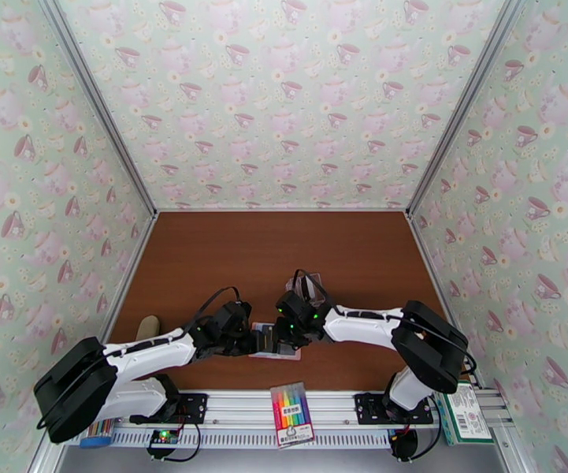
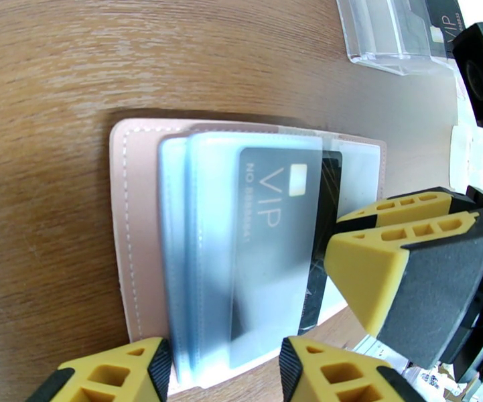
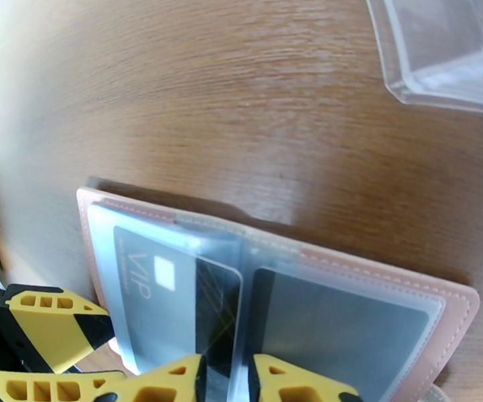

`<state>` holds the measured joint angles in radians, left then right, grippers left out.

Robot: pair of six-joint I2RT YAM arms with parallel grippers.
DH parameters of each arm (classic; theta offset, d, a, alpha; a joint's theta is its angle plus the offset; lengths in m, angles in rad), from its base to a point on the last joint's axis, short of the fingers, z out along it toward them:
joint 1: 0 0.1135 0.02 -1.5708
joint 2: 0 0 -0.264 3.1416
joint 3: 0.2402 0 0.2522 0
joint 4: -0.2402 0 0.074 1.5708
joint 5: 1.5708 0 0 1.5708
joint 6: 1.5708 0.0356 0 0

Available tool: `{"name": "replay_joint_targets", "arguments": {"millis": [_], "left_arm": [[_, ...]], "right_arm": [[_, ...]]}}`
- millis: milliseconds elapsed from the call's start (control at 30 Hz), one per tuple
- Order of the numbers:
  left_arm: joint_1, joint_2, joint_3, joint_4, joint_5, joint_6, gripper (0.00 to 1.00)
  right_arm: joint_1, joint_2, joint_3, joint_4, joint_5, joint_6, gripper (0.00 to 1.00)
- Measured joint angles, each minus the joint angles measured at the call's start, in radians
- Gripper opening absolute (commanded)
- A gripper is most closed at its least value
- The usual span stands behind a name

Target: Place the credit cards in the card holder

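Observation:
The pink card holder (image 1: 277,353) lies open on the brown table between both grippers, its blue-grey clear sleeves (image 2: 201,249) facing up. A dark credit card (image 2: 274,216) marked VIP sits partly inside one sleeve, its patterned end sticking out. My right gripper (image 3: 228,380) is slightly open over that exposed end of the card (image 3: 154,296). A second dark card (image 3: 341,329) rests in the neighbouring sleeve. My left gripper (image 2: 224,380) stands open at the holder's near edge, the sleeves lying between its yellow fingers. In the top view the left gripper (image 1: 254,339) and right gripper (image 1: 287,334) nearly touch.
A clear plastic box (image 1: 309,287) stands just behind the right gripper, and a dark card shows in it (image 2: 442,21). A marker pack (image 1: 291,413) lies on the front rail, a green box (image 1: 465,415) at the right. Patterned walls enclose the table.

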<state>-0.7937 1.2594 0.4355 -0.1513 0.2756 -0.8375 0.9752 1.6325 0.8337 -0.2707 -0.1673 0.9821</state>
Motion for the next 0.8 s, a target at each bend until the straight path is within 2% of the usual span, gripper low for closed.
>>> {"name": "replay_joint_targets", "arguments": {"millis": [367,800], "left_arm": [[0.0,0.0,0.0,0.0,0.0,0.0,0.5],[0.0,0.0,0.0,0.0,0.0,0.0,0.5]], "right_arm": [[0.0,0.021,0.018,-0.001,0.0,-0.001,0.18],[0.007,0.029,0.026,-0.002,0.0,0.0,0.21]]}}
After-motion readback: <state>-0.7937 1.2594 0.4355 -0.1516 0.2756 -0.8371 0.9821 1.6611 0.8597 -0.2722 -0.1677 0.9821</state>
